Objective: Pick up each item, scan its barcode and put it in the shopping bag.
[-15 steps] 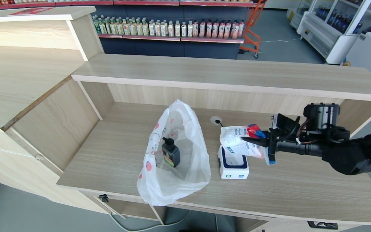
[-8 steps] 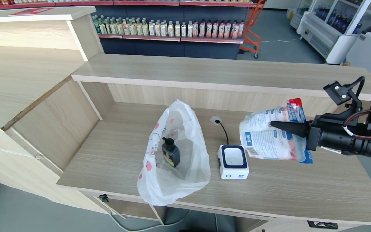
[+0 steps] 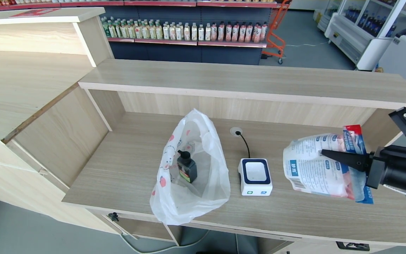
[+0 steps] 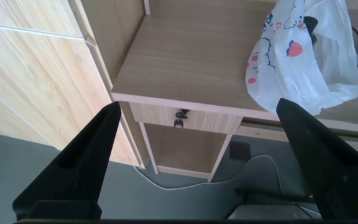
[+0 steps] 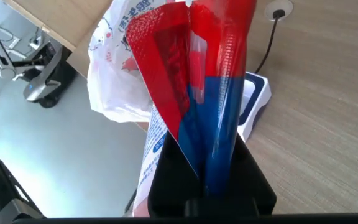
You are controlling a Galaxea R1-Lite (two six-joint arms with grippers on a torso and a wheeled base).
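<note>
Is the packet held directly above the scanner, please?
No, the right gripper holds the packet to the scanner's right, over the counter.

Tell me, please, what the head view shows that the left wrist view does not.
Head view, not left wrist: the right claw shut on the packet, held over the counter's right side, and the drinks shelf behind. Left wrist, not head: the left claw, open, out past the counter's front left corner. Both: the shopping bag on the wooden counter, and the drawer lock beneath its front edge.
</note>
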